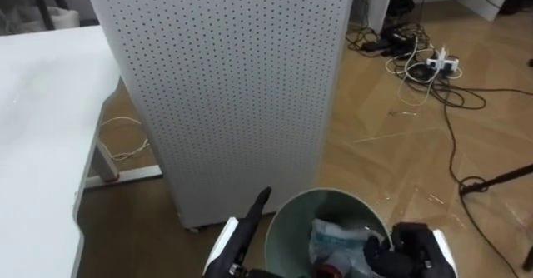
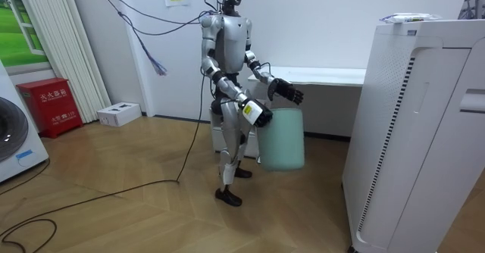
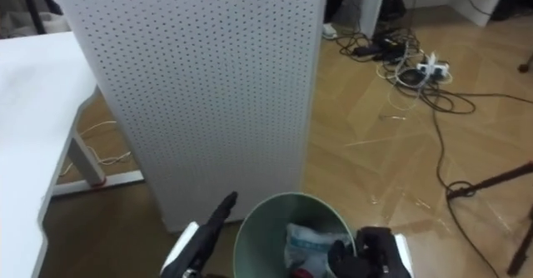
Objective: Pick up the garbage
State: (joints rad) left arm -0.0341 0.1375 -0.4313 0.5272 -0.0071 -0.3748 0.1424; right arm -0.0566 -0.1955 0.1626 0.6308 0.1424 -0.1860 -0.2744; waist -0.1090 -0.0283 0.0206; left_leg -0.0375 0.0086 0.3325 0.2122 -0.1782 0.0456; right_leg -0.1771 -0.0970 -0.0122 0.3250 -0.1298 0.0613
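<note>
A wooden plank floor (image 1: pixel 391 157) runs under a tall white perforated cabinet (image 1: pixel 225 86), with a white desk (image 1: pixel 42 111) to its left. Close before the robot is a pale green round plastic bin (image 1: pixel 287 224), with crumpled clear plastic garbage (image 1: pixel 337 238) inside. The right hand (image 1: pixel 416 246) curls dark fingers over the bin's rim. The left hand (image 1: pixel 241 232), fingers straight, is just beside its wall.
</note>
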